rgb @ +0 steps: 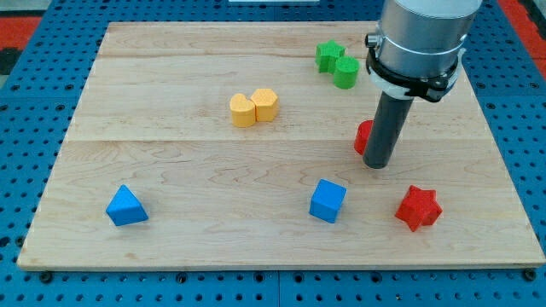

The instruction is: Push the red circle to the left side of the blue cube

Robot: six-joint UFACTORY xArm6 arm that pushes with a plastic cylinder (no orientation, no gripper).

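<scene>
The red circle (362, 136) lies at the view's right of centre, mostly hidden behind my rod. My tip (376, 164) touches the board just right of and below it, against the block. The blue cube (328, 200) sits below and to the left of the tip, apart from the red circle.
A red star (418, 208) lies right of the blue cube. A blue triangle (126, 206) is at lower left. Two yellow blocks (253, 107) touch each other at centre. A green star (329, 55) and a green cylinder (345, 72) sit at top right. The wooden board (171, 162) has blue pegboard around it.
</scene>
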